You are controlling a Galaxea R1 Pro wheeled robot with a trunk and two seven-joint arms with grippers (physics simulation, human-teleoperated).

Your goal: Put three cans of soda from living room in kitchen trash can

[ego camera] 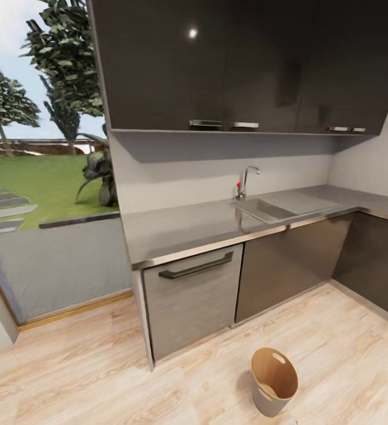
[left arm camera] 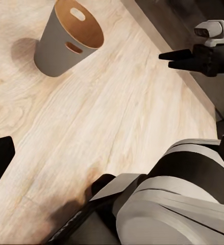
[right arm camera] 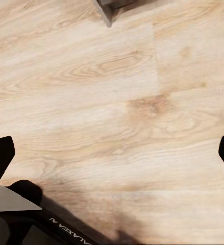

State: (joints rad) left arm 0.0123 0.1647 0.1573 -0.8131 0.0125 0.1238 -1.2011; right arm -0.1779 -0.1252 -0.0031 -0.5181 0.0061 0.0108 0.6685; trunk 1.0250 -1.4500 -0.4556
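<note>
Base plate reads "GALAXEA" [right arm camera: 66, 228]; bin [ego camera: 273, 381] upright on the kitchen floor [ego camera: 88, 372] before the grey cabinets [ego camera: 194, 301], nothing visible inside; right hand [right arm camera: 114, 153] spread wide, empty; left hand's spread: cannot tell.

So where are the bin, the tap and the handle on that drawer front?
trash can [ego camera: 263, 394]: head view, on its grey outer wall below the cut-out.
tap [ego camera: 245, 177]: head view, on the upright metal spout.
drawer handle [ego camera: 195, 267]: head view, middle of the dark bar.
</note>
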